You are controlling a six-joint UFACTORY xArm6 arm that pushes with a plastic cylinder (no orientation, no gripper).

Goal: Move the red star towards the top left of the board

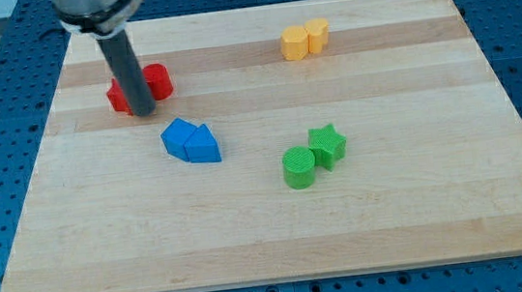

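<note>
Wooden board (pixel 280 231), holding eight blocks in four pairs. Upper left: red star (pixel 120 96), partly hidden behind the rod, touching a second red block (pixel 158 81), shape unclear. My tip (pixel 142 112) rests at the star's lower right edge; a plain rod, grasping nothing. Centre: two touching blue blocks (pixel 191 142). Top: two touching yellow blocks (pixel 304 39). Lower right: green cylinder (pixel 298 167) against green star (pixel 328 144)

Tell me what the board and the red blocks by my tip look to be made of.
The board looks like pale wood, matte: lengthwise grain and joined strips of differing tone show. The two red blocks, partly hidden behind my tip, look like matte moulded or printed plastic, judging by uniform saturated colour and no grain; I cannot confirm that. The left one is the star.
</note>
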